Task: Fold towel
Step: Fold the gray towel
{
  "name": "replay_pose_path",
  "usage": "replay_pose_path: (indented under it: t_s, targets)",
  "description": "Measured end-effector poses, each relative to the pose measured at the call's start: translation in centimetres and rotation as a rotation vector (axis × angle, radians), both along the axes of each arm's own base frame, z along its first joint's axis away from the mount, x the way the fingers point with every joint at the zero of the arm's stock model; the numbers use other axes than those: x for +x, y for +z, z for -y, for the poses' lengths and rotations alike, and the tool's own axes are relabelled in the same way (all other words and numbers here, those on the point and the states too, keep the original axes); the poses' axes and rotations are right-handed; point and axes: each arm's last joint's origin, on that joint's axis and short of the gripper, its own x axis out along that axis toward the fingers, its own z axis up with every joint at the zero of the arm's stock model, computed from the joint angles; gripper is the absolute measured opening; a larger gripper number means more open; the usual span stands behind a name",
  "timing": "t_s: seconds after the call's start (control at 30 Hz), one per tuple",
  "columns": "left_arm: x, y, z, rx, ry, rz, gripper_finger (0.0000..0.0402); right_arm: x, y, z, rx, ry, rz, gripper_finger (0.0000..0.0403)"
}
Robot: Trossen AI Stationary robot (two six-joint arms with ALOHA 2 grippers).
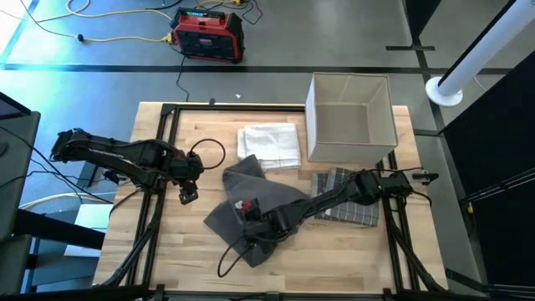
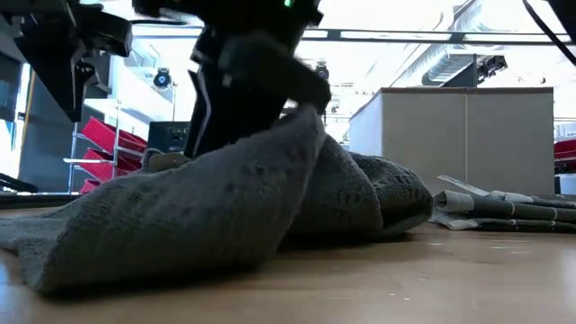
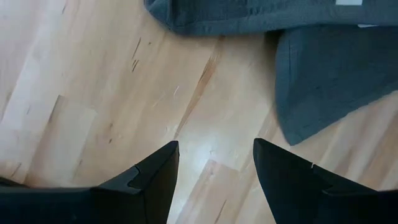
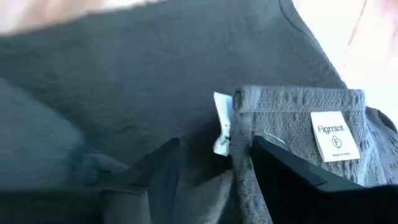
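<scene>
A dark grey towel lies crumpled on the table's middle, bunched up into a peak. Its hemmed corner with a white label and a small white tag shows in the right wrist view. My right gripper is down on that bunch, open, and a raised fold of the corner stands between its fingers. My left gripper hangs open over bare wood to the left of the towel and has nothing between its fingers. My right gripper comes at the towel's labelled corner from above, with one finger right beside the hem and the other finger apart from it. I cannot tell whether either finger touches the cloth. The towel's lower part lies on the table.
A folded white towel lies at the far middle. An open beige box stands at the far right. A folded plaid cloth lies under the right arm. Bare wood shows at the near left.
</scene>
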Motion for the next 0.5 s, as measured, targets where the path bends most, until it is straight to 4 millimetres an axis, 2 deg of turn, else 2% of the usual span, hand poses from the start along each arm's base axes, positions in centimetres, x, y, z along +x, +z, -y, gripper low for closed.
replay_pose_path:
  t_s: [0.3,0.4,0.5]
  targets:
    - [0.0,0.0,0.0,0.012,-0.006,0.002,0.0200,0.9,-0.2,1.6,-0.088,-0.115,0.080,0.0174]
    - [0.0,0.0,0.0,0.017,-0.005,0.003,0.0200,1.1,-0.2,2.3,-0.037,-0.188,0.096,0.0125]
    - [0.0,0.0,-0.1,0.022,-0.003,0.004,0.0200,1.3,0.2,3.0,0.026,-0.271,0.115,0.0046]
